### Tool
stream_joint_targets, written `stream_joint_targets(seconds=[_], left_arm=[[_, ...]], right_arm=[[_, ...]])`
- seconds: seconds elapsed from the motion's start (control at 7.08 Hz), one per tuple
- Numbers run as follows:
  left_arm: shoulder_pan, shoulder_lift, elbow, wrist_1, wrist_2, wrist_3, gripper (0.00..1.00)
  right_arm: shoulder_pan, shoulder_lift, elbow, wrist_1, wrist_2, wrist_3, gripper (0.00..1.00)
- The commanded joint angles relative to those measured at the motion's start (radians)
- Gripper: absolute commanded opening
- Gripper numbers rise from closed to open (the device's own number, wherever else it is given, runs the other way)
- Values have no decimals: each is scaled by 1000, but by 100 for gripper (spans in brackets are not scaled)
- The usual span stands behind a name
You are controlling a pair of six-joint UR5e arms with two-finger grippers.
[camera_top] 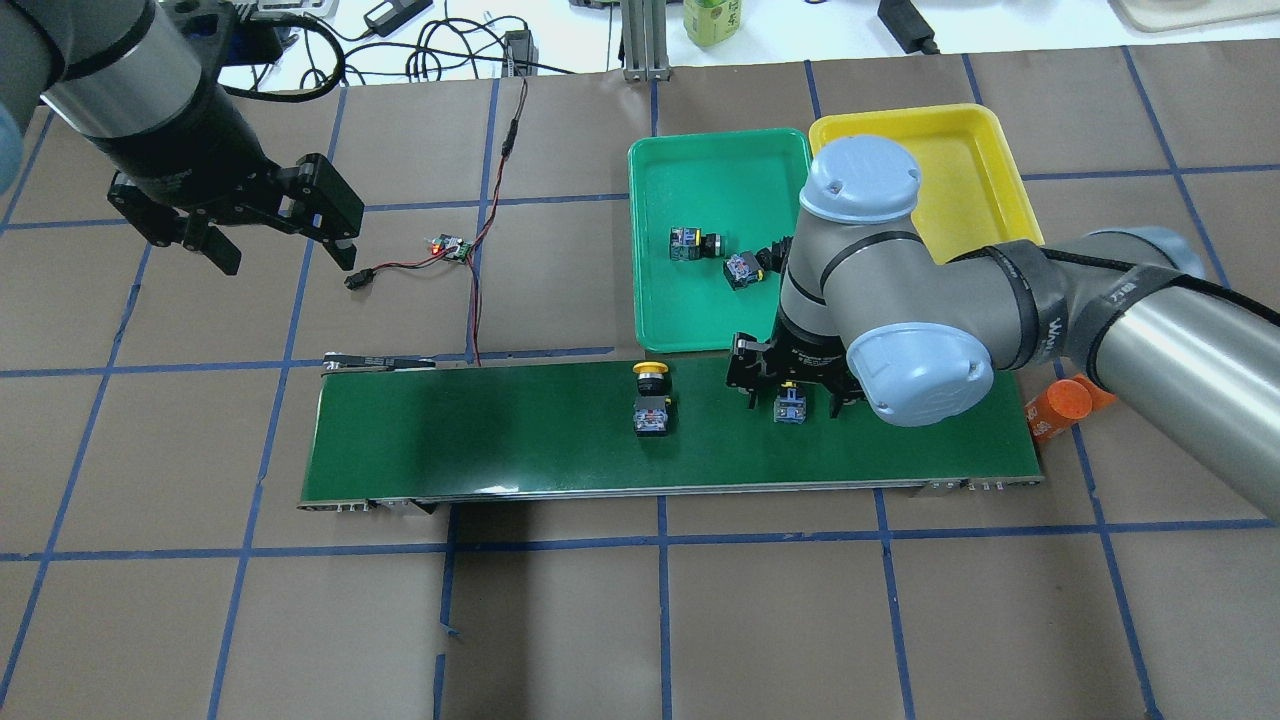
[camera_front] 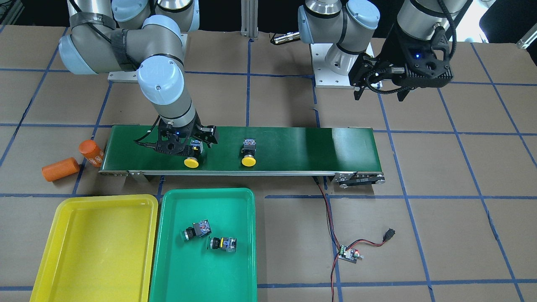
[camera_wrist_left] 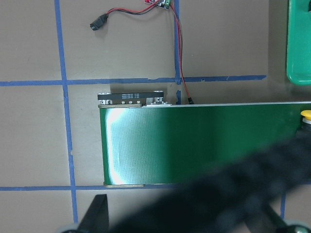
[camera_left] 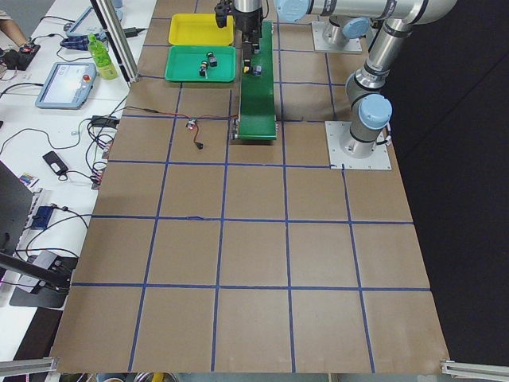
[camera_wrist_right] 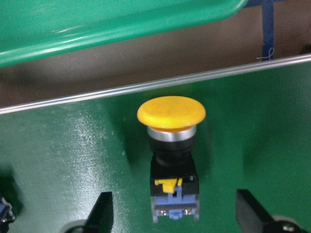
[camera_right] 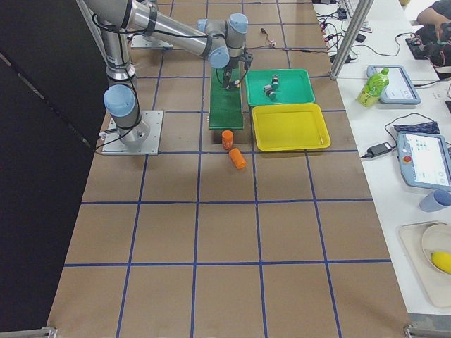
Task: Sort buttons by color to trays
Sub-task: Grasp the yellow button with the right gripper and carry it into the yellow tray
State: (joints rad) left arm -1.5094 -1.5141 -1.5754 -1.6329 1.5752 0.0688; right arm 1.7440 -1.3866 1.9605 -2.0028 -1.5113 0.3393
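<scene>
Two trays (camera_front: 96, 251) (camera_front: 188, 272), four buttons (camera_front: 196, 230) (camera_front: 223, 243) (camera_front: 191, 162) (camera_front: 248, 158) (two in green, two on belt (camera_front: 293, 147))

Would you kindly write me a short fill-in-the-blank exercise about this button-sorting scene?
1. The open right claw straddles a button with a ____ cap.
2. The green tray holds ____ buttons.
3. The empty tray is coloured ____.
Missing words: yellow; two; yellow.

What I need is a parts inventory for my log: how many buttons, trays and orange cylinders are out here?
Buttons: 4
Trays: 2
Orange cylinders: 2
Total: 8
</scene>
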Motion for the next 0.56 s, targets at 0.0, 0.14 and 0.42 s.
stream_joint_targets(seconds=[0.0,0.14,0.42], left_arm=[[0,0,0,1,0,-1,100],[0,0,0,1,-1,-1,100],[0,5,-1,-7,-36,0,100]], right_arm=[[-12,-3,12,8,-9,13,0],[-12,-6,9,6,-7,79,0],[-24,-43,-14,-11,-10,87,0]])
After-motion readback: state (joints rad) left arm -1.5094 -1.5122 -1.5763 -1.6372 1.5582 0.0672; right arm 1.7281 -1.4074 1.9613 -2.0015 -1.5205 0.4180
